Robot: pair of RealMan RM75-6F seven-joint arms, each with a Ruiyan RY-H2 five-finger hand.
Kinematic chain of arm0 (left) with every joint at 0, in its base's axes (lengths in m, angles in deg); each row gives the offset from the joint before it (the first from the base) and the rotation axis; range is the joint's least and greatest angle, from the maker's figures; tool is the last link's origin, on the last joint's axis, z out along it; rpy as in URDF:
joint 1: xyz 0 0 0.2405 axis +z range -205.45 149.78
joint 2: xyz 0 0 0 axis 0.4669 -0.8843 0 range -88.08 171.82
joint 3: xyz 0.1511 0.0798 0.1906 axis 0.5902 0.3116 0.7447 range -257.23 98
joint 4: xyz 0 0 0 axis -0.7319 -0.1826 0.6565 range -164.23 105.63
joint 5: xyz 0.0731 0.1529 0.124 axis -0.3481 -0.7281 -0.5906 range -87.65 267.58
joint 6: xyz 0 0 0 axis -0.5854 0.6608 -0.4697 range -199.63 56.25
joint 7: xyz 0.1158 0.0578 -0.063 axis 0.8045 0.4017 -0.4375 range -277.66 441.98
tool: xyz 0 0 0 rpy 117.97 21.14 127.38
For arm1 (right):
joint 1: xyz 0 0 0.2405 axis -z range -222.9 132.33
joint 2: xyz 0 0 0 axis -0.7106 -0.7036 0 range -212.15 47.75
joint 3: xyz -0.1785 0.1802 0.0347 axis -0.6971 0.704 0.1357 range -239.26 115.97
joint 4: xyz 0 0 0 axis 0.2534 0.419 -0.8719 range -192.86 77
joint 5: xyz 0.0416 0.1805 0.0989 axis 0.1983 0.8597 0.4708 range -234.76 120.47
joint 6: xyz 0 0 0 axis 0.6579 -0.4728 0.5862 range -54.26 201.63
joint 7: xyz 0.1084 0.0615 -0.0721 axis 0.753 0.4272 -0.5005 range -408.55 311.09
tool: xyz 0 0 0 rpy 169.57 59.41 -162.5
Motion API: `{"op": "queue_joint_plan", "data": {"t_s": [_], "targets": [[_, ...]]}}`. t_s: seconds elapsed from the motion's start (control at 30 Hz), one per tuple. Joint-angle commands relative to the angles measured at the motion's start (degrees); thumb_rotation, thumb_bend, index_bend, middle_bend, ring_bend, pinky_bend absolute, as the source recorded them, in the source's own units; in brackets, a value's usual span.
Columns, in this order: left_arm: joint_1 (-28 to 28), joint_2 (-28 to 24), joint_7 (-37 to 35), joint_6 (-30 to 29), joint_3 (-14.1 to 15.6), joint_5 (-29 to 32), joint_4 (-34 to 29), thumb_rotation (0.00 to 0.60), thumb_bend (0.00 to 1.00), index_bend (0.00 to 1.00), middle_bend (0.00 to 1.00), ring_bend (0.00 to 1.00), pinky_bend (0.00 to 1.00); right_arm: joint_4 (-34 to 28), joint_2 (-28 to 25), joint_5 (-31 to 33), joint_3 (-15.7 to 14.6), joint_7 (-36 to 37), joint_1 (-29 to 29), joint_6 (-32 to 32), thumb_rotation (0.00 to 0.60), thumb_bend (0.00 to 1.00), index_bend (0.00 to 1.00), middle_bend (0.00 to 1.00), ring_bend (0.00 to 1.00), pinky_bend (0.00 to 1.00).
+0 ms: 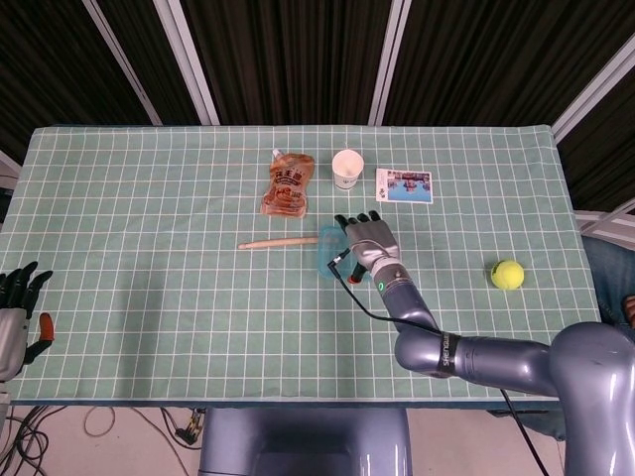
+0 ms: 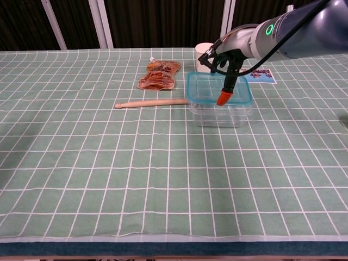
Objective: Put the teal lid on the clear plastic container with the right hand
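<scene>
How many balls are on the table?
1. A yellow-green tennis ball sits alone near the table's right edge in the head view, beyond the right hand. The chest view doesn't show it.
</scene>
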Motion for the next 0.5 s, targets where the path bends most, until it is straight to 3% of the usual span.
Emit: {"op": "queue_joint_plan", "data": {"t_s": [0.03,0.27,0.5], "targets": [[0.0,-0.1,0.0,0.0,0.0,0.0,0.0,0.600,0.66,0.11,0.00,0.00,0.00,0.4,0.7,-1.0,-0.3,-0.1,0.0,-0.1,0.600,0.19,0.07,0.45,0.11,0.00],[0.0,-0.1,-0.2,0.0,-0.1,0.2,0.1,0.600,0.66,0.11,0.00,0.00,0.00,3.2,3.2,-6.5,-0.9,0.2,0.6,-1.7,0.600,0.19,0.07,0.45,0.11,0.00],[0.0,0.0,-0.1,-0.1,-0.1,0.2,0.3,0.600,0.66,0.11,0.00,0.00,0.00,4.7,3.4,-9.7,-0.9,2.2,2.0,0.9,0.600,0.19,0.07,0.45,0.11,0.00]]}}
